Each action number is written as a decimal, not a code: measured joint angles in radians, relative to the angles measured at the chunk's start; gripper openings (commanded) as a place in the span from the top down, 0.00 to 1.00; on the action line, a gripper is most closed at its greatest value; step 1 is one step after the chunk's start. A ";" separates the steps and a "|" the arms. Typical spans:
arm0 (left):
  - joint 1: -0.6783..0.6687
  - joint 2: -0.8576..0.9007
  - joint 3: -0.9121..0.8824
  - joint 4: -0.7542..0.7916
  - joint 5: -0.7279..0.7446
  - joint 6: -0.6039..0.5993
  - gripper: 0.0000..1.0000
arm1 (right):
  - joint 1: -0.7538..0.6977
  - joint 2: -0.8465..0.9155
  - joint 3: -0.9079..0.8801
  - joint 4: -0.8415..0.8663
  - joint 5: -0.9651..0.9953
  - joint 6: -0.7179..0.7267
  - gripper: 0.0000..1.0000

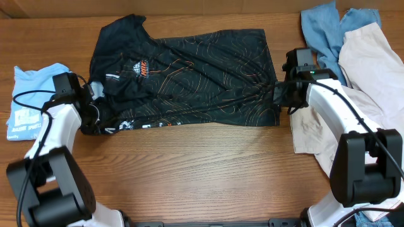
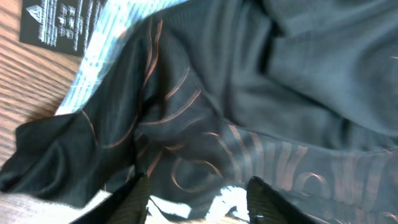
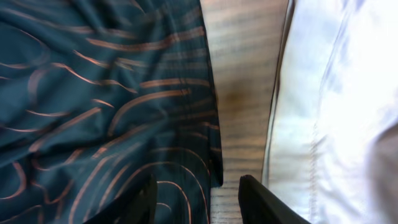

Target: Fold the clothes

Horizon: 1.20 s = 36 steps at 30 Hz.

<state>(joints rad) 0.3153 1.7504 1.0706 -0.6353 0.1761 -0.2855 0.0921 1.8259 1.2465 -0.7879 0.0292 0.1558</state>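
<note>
A: Where is the shirt [image 1: 189, 75] now?

B: It lies spread in the middle of the worktop [image 1: 189, 170]. A sleeve shows at the far left and the straight edge is to the right. The near left part is wrinkled.

A: And the claws?

B: The left claw [image 2: 199, 202] is at the sleeve end. Its fingers are spread, with bunched black cloth under them. The right claw [image 3: 202, 199] is at the straight edge and is also spread. The edge of the shirt runs between its fingers, but they do not pinch it.

A: How will this cloth behave, do you think?

B: I judge it light, thin and very limp. It will sag between two holds and will not keep a crease by itself. It looks smooth, like sport fabric, so it may slip out of a shallow pinch and slide easily on the wood.

A: So where should they take it?

B: At the edges, I would say. On the right, take a corner of the straight edge. On the left, take a seam near the sleeve, where the cloth is doubled and thicker.

A: Is anything near enough to disturb it?

B: A beige garment [image 1: 372, 63] lies just beside the right claw, with a blue garment [image 1: 322, 28] behind it. A light-blue piece [image 1: 31, 101] is beside the left arm. The right claw could catch the beige one together with the shirt.
</note>
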 measured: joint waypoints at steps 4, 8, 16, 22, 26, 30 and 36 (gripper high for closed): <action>0.000 0.056 -0.005 0.000 -0.019 0.005 0.39 | 0.000 0.024 -0.035 0.002 -0.006 0.010 0.48; -0.001 0.072 -0.005 0.003 -0.062 0.005 0.39 | 0.000 0.027 -0.057 0.000 -0.031 0.019 0.47; -0.002 0.072 -0.005 -0.006 -0.107 0.005 0.38 | 0.000 0.029 -0.116 0.087 -0.066 0.027 0.45; -0.002 0.072 -0.004 -0.038 -0.122 0.006 0.39 | 0.000 0.023 -0.169 0.169 -0.067 0.029 0.96; -0.002 0.072 -0.004 -0.069 -0.134 0.008 0.46 | 0.000 0.023 -0.174 0.167 -0.073 0.027 0.96; -0.002 0.073 -0.004 -0.112 -0.150 0.008 0.48 | -0.001 0.021 -0.173 0.135 -0.071 0.039 0.96; -0.002 0.075 -0.006 -0.201 -0.213 -0.021 0.53 | 0.000 0.008 -0.172 0.012 -0.014 0.135 0.96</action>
<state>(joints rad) 0.3138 1.8252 1.0649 -0.8360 -0.0372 -0.3065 0.0921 1.8339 1.0740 -0.7757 0.0154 0.2909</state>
